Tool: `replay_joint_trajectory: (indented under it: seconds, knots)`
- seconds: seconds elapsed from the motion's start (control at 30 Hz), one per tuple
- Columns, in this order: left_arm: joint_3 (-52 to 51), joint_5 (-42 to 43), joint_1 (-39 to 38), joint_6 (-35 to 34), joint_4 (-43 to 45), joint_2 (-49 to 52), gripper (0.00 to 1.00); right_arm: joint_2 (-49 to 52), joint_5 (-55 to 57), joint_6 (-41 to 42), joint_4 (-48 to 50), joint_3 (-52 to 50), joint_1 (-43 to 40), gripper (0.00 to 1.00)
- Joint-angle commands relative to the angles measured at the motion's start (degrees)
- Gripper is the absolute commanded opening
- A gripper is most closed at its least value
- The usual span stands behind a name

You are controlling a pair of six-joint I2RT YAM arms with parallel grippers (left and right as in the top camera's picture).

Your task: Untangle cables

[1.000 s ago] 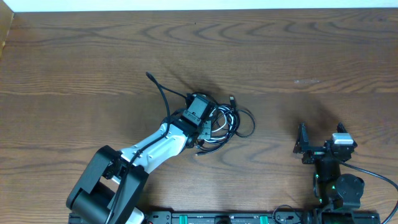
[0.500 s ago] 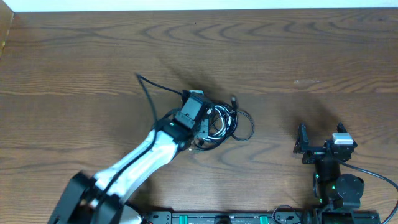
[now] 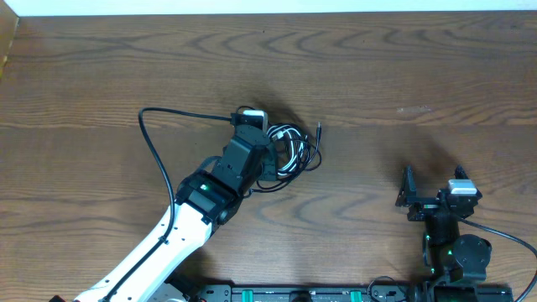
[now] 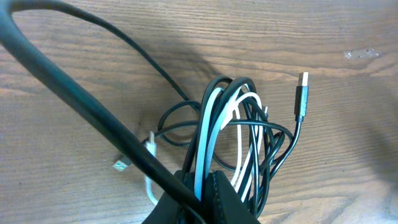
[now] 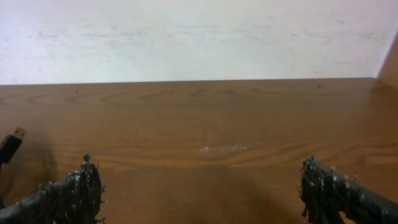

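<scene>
The cables (image 3: 294, 153) hang from my left gripper as one tangled bundle of thin black and white cords above mid-table. My left gripper (image 3: 270, 156) sits at the bundle's left edge. In the left wrist view the left gripper (image 4: 208, 194) is shut on the cables (image 4: 245, 118), with a white strand and a black one pinched between its fingers. A black USB plug (image 4: 301, 94) sticks out to the right, and a small silver plug (image 4: 120, 165) lies to the left. My right gripper (image 3: 435, 195) stands open far to the right, nothing between its fingers (image 5: 79, 186).
The left arm's own thick black cable (image 3: 155, 143) loops out to the left and crosses the left wrist view (image 4: 68, 93). Bare wooden table (image 3: 394, 75) lies below the bundle. A white wall (image 5: 199, 37) lies beyond the far edge. The black USB plug (image 5: 11, 145) shows in the right wrist view.
The left arm has stretched out and shifted up and left, lifting the bundle off the table. Its thick cable has swung out to the left. The right arm has not moved.
</scene>
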Motion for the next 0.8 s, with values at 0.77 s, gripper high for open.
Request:
replay_joint_trajectory:
  seconds: [0.77]
  knots:
    - [-0.3,1.4,0.0,-3.3,-3.7,0.1,0.08,-0.2,0.2,-0.7,-0.2,-0.1,0.2,0.99]
